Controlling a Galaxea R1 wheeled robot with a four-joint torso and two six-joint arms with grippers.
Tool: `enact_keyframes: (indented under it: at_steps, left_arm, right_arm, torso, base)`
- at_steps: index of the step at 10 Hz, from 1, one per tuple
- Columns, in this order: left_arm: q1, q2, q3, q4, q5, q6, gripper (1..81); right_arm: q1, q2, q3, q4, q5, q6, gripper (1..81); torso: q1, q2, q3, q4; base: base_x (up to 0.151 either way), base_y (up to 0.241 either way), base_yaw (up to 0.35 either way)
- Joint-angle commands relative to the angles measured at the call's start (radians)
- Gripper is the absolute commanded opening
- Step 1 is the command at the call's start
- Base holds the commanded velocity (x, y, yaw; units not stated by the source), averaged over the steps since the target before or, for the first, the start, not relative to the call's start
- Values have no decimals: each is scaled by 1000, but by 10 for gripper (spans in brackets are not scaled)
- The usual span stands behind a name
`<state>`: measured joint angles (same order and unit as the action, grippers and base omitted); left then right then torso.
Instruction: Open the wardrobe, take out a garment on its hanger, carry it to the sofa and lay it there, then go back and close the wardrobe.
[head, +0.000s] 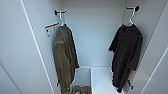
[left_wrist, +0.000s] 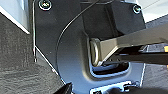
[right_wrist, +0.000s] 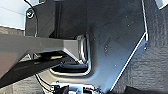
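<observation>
So the wardrobe (head: 93, 37) is standing open, and the black T-shirt (head: 126, 56) hangs long-ways straight down on its white hanger (head: 129, 21) from the hook at the top right corner inside. The olive jacket (head: 64, 58) is on the opposite hook. I'd guess the right arm is closer, but can't tell what either gripper's fingers are doing.

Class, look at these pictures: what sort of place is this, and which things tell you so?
Probably the inside of an open wardrobe: white walls, a black T-shirt on a white hanger, and an olive jacket hung from black hooks.
</observation>
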<state>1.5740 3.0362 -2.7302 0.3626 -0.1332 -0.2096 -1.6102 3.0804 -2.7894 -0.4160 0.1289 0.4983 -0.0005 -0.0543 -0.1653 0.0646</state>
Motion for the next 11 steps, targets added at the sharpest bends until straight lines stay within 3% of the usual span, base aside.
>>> enact_keyframes:
  at_steps: [1,5,11]
  left_arm:
    - [-24,1,3,6,49,4,811]
    - [-24,1,4,6,50,4,811]
    - [-24,4,4,7,50,4,811]
  right_arm:
    - [28,2,4,-10,-52,-4,811]
    - [29,2,4,-12,-52,-4,811]
    - [31,2,4,-10,-52,-20,811]
  torso:
    - [1,0,0,0]
    - [1,0,0,0]
    - [1,0,0,0]
  base:
    - [89,-73,0]
    - [88,-73,0]
    - [66,0,0]
